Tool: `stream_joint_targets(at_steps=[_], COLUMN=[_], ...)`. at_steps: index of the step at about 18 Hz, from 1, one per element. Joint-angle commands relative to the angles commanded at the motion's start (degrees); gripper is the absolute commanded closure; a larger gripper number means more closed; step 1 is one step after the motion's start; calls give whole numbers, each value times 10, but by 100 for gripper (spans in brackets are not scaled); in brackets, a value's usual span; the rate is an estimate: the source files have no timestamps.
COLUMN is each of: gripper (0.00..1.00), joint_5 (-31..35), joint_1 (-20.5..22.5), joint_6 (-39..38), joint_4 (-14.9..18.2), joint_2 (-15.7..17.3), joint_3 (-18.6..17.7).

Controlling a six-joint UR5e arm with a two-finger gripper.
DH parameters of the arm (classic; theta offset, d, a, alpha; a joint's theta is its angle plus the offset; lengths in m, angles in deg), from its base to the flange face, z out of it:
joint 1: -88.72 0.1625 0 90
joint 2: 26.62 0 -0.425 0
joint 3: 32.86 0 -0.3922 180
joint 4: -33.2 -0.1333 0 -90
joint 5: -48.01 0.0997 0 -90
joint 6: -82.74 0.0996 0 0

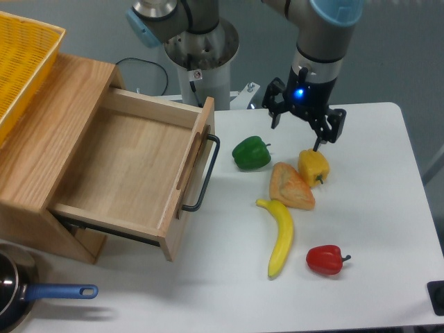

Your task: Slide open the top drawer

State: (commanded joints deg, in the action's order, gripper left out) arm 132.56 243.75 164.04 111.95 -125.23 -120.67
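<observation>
Food was laid out near the front of the table (361,277): a red pepper (325,259) and a banana (280,237). Further back, the top drawer (132,173) was seen pulled far out of the wooden cabinet (48,149), with its black handle (205,173) left free. The job looked done, so the drawer was best left alone and the arm kept well away from the handle. At the back, the claw (301,132) was held above the table, pointing down, close to the yellow pepper (313,165). Its fingers were spread apart and nothing was held.
</observation>
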Motion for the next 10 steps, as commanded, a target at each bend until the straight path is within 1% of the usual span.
stream_joint_targets(at_steps=[3, 6, 10], gripper=[0, 0, 0], joint_5=[0, 4, 10], joint_1=[1, 2, 4], joint_6=[2, 2, 2], joint_4=[-16, -17, -16], joint_2=[-13, -27, -37], joint_3=[-1, -3, -4])
